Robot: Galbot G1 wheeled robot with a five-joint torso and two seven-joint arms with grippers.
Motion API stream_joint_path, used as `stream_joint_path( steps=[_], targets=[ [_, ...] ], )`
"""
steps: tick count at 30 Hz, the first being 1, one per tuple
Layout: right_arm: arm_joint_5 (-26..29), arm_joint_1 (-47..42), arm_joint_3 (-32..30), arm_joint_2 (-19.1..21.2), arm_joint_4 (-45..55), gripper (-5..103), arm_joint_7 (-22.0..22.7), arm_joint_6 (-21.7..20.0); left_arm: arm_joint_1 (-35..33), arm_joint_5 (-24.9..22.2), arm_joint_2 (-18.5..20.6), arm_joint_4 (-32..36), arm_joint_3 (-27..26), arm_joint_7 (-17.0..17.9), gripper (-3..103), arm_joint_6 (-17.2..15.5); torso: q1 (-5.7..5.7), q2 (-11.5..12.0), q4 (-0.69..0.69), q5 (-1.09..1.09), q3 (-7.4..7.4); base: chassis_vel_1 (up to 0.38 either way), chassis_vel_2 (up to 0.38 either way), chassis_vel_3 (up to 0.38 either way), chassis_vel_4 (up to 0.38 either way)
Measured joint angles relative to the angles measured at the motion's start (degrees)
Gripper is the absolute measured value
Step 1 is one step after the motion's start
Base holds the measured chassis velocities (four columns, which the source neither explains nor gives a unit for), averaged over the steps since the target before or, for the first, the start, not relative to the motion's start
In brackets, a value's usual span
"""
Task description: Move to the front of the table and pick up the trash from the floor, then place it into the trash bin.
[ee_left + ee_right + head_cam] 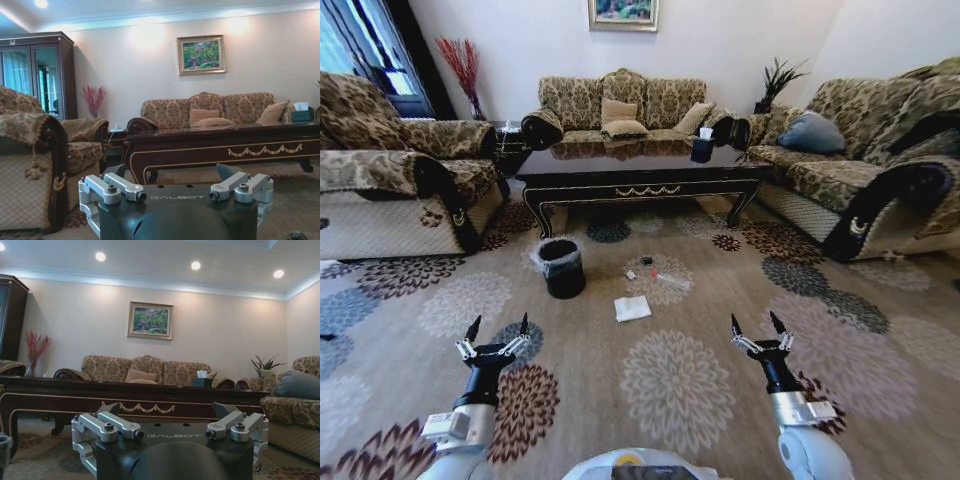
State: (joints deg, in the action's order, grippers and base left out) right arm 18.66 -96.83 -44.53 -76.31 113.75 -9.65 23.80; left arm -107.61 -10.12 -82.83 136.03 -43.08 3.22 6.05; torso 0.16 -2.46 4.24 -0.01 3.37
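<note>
Across the far middle of the room stands the table (642,180), long and dark, with sofas on the left, right and far sides. Nearer, on the patterned carpet, sits the trash bin (562,266), just left of the trash: a folded white paper (632,308) nearest the robot, a clear bottle (669,279) beyond it, and small scraps (640,268) close to the table's front. Both arms hang low at the near edge, left gripper (498,327) and right gripper (757,325), jaws spread wide and holding nothing. The robot seems not yet close enough; a good approach would drive straight ahead, stopping short of the paper so it lies within reach. Open carpet lies ahead; the bin on the left and the right sofa's dark arm are the edges to mind.
</note>
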Motion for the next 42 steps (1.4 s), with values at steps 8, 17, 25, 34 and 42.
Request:
stream_joint_path(
  steps=[8,17,25,34,42],
  targets=[
    [-0.1,0.0,0.1,-0.3,-0.3,100,0.0,0.1,0.4,-0.2,0.2,-0.7,0.2,0.0,100,0.1,0.0,0.0,-0.01,0.01,0.02,-0.285,0.27,0.28,-0.26],
    [-4.9,0.3,-0.1,-0.3,-0.2,100,5.0,-0.5,1.3,-1.3,0.4,-2.8,0.4,0.1,100,-0.2,0.03,0.0,-0.01,-0.01,0.05,-0.204,0.211,0.193,-0.215],
    [-3.9,0.2,0.0,-0.1,-0.6,100,2.7,-0.4,1.3,-1.7,0.3,-3.2,0.1,0.1,100,-0.2,0.0,-0.1,0.0,0.01,0.02,-0.016,0.024,0.016,-0.016],
    [-1.1,0.2,0.6,0.0,-1.0,100,1.9,-0.6,1.5,-2.2,0.4,-3.0,-0.7,0.1,100,-0.3,0.0,-0.1,0.0,0.01,0.04,-0.013,0.014,0.01,-0.01],
    [-0.8,0.5,0.7,-0.1,-1.7,100,1.7,-0.4,1.7,-2.3,0.3,-2.8,-0.7,0.1,100,-0.5,0.0,0.0,0.0,0.01,0.04,-0.126,0.113,0.12,-0.12]
  ],
)
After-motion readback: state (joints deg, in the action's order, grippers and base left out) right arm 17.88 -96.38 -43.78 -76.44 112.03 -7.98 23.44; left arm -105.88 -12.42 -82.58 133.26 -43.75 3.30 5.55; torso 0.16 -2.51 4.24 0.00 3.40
